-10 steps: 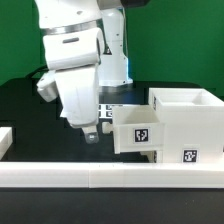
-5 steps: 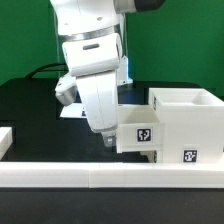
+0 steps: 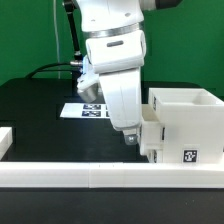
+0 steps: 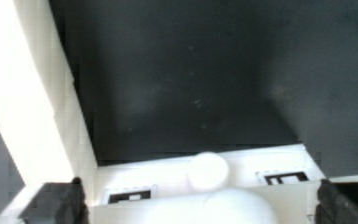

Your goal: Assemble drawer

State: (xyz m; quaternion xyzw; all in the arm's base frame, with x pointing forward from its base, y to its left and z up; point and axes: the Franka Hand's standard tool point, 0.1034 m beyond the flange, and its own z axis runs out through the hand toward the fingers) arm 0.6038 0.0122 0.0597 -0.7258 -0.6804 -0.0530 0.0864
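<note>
The tall white box housing (image 3: 190,120) of the drawer stands at the exterior view's right, with a square tag low on its front. One small tray (image 3: 152,128) sits against its left side, its side showing beside my arm. My gripper (image 3: 130,137) hangs low at the tray's front. In the wrist view the tray's tagged front (image 4: 149,182) with its round knob (image 4: 208,170) lies between my fingers (image 4: 55,202). The gripper (image 4: 202,203) is open, with a gap between each finger and the tray. A second, lower tray is in view.
A long low white border rail (image 3: 60,176) runs along the near edge, and it shows in the wrist view (image 4: 30,90) as well. A short white piece (image 3: 5,140) sits at the exterior view's left. The marker board (image 3: 82,110) lies on the black table behind my arm.
My arm has moved toward the exterior view's right, from beside the tray to directly in front of it, and the tray's tag has slid mostly into the housing. The tray has slid into the housing, which has not moved.
</note>
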